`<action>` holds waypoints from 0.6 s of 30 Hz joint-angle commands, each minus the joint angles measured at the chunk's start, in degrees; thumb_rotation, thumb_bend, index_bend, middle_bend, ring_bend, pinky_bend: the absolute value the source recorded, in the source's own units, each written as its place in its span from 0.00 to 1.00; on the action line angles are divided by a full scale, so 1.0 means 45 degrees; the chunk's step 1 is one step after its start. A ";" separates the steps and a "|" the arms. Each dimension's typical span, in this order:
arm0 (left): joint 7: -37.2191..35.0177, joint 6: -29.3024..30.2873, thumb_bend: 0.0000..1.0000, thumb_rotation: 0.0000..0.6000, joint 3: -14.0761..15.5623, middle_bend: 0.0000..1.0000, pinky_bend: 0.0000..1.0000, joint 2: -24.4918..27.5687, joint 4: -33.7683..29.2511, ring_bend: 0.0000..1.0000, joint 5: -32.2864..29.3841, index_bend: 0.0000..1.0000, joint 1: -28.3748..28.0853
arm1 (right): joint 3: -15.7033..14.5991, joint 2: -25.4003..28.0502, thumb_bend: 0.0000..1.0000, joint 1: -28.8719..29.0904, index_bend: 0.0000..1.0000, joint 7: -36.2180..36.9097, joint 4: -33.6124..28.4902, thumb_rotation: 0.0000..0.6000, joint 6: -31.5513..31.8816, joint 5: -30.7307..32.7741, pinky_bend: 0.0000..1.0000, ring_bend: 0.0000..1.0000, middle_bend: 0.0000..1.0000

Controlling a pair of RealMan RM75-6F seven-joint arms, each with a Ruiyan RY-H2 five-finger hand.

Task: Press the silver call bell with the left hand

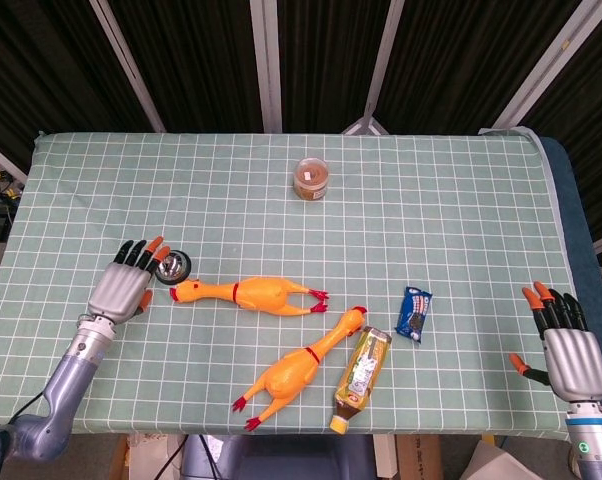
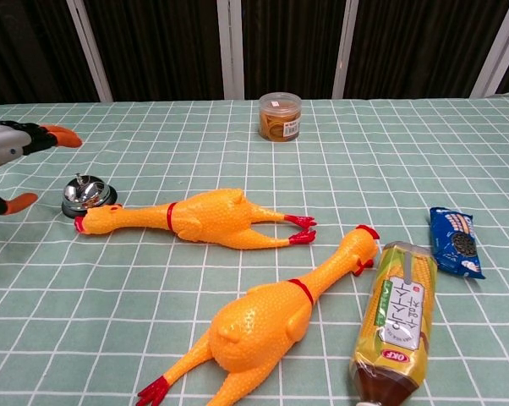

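— Head view: bench (image 1: 461, 190) first, then the left hand (image 1: 127, 286) reaching just left of the silver call bell (image 1: 172, 266), fingers spread, holding nothing. Whether it touches, I can't tell.

— And the right hand (image 1: 566, 345)?

— Low at the bench's right edge, fingers apart, empty.

— Counts?

— Two rubber chickens (image 1: 249, 292) (image 1: 299, 366), one bottle (image 1: 361, 378), one jar (image 1: 312, 178), one cookie packet (image 1: 414, 313), one bell beside a chicken's beak.

2 rubber chickens (image 1: 249, 292), bottle (image 1: 360, 377), jar (image 1: 311, 178)

Left robot hand (image 1: 129, 285) (fingers spread) hovers just beside the silver call bell (image 1: 172, 266).
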 commanded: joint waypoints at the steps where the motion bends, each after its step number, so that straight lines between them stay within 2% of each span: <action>1: 0.0515 -0.0252 0.63 1.00 0.0014 0.00 0.00 -0.0370 0.0264 0.00 -0.0492 0.00 -0.0292 | -0.0007 0.0028 0.25 0.0002 0.00 0.0041 -0.0008 1.00 -0.0006 -0.0025 0.00 0.00 0.00; 11: 0.0891 -0.0376 0.64 1.00 0.0508 0.00 0.00 -0.1010 0.1146 0.00 -0.1129 0.00 -0.0398 | -0.0015 0.0060 0.25 -0.0005 0.00 0.0154 -0.0023 1.00 -0.0006 -0.0052 0.00 0.00 0.00; 18: 0.0874 -0.1090 0.64 1.00 0.0773 0.00 0.00 -0.1455 0.1971 0.00 -0.1757 0.00 -0.0594 | -0.0001 0.0061 0.25 -0.0020 0.00 0.0191 -0.0062 1.00 -0.0014 0.0011 0.00 0.00 0.00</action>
